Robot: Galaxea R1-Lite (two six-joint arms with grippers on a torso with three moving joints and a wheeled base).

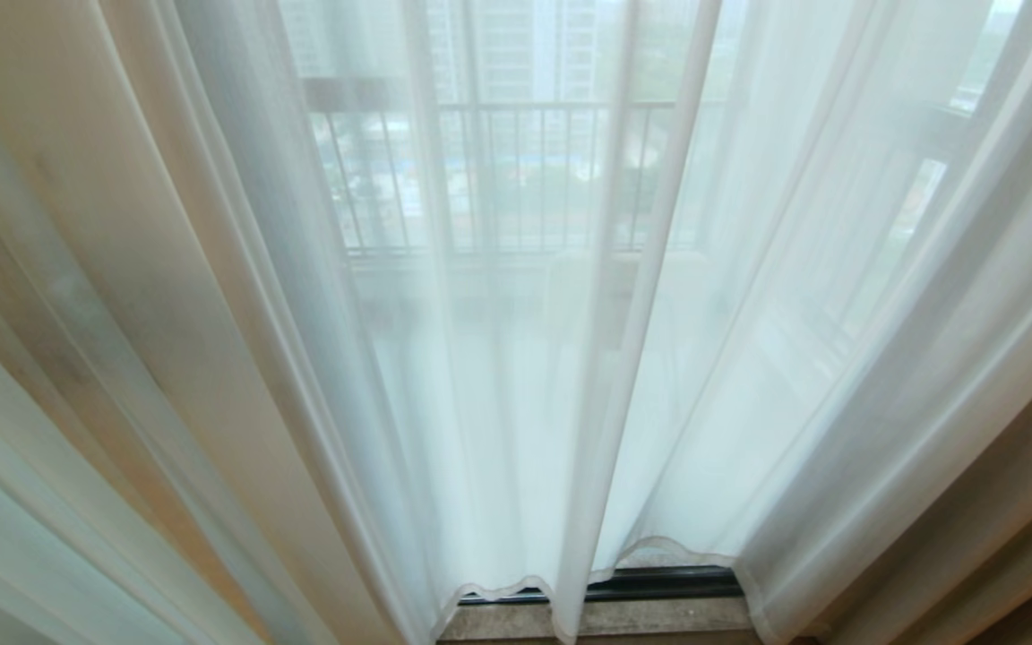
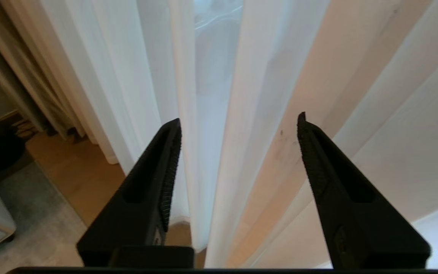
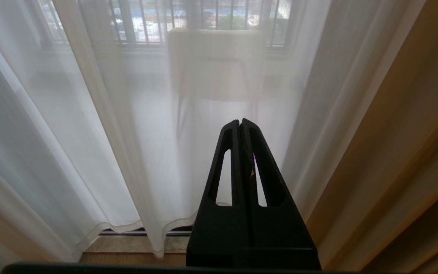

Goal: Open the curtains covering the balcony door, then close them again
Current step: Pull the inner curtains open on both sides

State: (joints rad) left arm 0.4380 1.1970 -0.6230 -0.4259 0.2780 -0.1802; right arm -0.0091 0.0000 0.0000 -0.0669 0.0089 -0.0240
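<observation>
Across the doorway: I see the curtains (image 1: 516,376) drawn shut, two sheer white panels meeting near the middle of my head view, their hemmed bottoms just above the door track (image 1: 659,584).
Balcony door: I make out the balcony door (image 1: 480,206) only dimly through the sheer fabric; its dark bottom track shows below the hems, above a stone sill (image 1: 659,618).
Beyond the glass: I see a barred railing (image 1: 516,170) and tall buildings, blurred by the cloth; my right wrist view also shows a pale chair (image 3: 215,64) behind the fabric.
Left gripper: my left gripper (image 2: 238,125) is spread wide and grips nothing; folds of the sheer curtain hang between and beyond its two black fingers (image 2: 158,182). I cannot tell whether either finger brushes the cloth.
Left side of room: my left wrist view shows wood floor (image 2: 74,175) and a grey rug (image 2: 32,224) beside the curtain's bottom.
Right gripper: my right gripper (image 3: 240,122) has its fingers pressed together on nothing, pointing at the closed curtains from a little way back.
Heavier drape: I see a taupe-brown drape (image 1: 1009,511) hanging at the right edge, beside the sheer panel.
</observation>
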